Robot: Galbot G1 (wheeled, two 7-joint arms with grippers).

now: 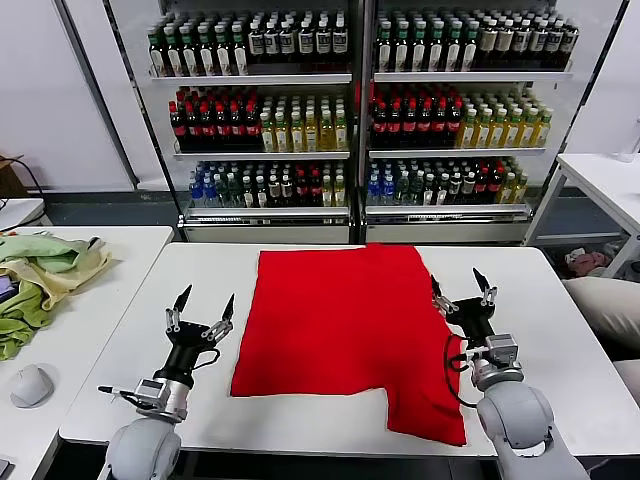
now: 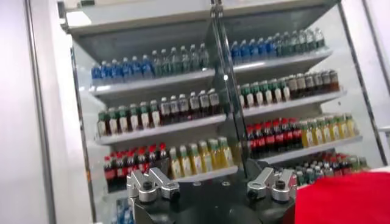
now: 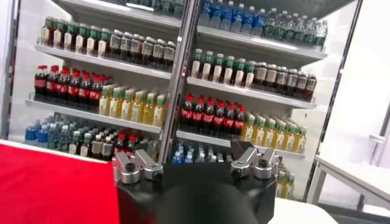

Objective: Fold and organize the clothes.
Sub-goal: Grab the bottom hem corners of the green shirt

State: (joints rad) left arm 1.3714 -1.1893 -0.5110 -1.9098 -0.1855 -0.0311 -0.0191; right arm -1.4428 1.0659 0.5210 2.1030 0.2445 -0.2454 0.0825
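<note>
A bright red T-shirt (image 1: 340, 325) is spread flat on the white desk (image 1: 560, 330), seen from the head camera. Its long axis runs from 9 o'clock to 3 o'clock. A straight edge lies at the far end, at 12 o'clock. At the near end, a flap of cloth extends toward 5 o'clock and reaches close to the near edge of the desk. No print is visible on the upturned side.

The left gripper (image 1: 206, 302) is held well above the desk at 9 o'clock from the shirt, beside its left edge and apart from it. Its fingers are spread wide and point toward 12 o'clock; nothing is held. The right gripper (image 1: 461, 282) is placed at 3 o'clock from the shirt, right at its right edge, with fingers likewise spread wide and empty; the cloth is not touched.

Pale green and yellowish cloths (image 1: 40, 280) are heaped on a second desk (image 1: 100, 300) at 9 o'clock, with a computer mouse (image 1: 32, 384) nearer. Shelves of bottles (image 1: 360, 110) stand behind at 12 o'clock.
</note>
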